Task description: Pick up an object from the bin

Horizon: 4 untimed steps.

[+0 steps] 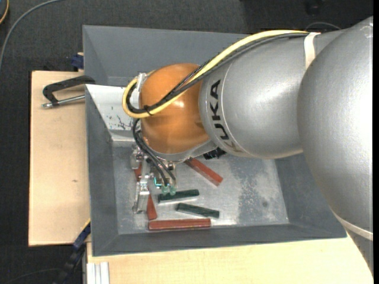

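A short red-brown piece [151,208] lies on the bin floor right at the tip of the gripper [153,193], on its lower side; whether the gripper is spread, clenched or gripping anything cannot be told. Just right of the gripper lies a dark green bar [179,194], with a second green bar [198,210] beyond it and a slanted red-brown block [205,171] up to the right. Below the gripper a long red-brown bar [179,223] lies along the wall of the grey bin [177,46]. Up-left of the gripper is a white sheet [109,108]. A dark floor [148,5] lies beyond
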### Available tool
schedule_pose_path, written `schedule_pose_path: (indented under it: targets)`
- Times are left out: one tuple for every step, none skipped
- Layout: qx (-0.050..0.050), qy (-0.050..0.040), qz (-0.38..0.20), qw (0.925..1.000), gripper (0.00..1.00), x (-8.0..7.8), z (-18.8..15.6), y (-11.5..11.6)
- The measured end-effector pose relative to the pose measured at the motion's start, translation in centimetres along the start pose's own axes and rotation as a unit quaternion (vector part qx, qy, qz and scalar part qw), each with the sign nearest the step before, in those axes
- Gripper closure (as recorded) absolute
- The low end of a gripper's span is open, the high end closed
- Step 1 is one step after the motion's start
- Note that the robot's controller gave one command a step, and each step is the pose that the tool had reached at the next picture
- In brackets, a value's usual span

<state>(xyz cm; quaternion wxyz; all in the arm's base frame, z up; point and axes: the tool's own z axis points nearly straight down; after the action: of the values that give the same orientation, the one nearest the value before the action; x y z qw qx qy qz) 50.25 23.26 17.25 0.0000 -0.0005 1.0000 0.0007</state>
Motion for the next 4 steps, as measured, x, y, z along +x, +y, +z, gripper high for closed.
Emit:
schedule_pose_path:
  targets:
    - [0.001, -0.0009, -0.134, 0.9910, 0.00, -7.2, 9.1, -12.0]
    - [0.000, 0.0018, -0.152, 0.9884, 0.00, 0.2, 10.2, -12.1]
    - [0.000, -0.0025, -0.151, 0.9886, 1.00, -0.2, 9.9, -12.1]
    - [0.000, -0.0070, -0.310, 0.9508, 1.00, -4.2, -6.2, -8.6]
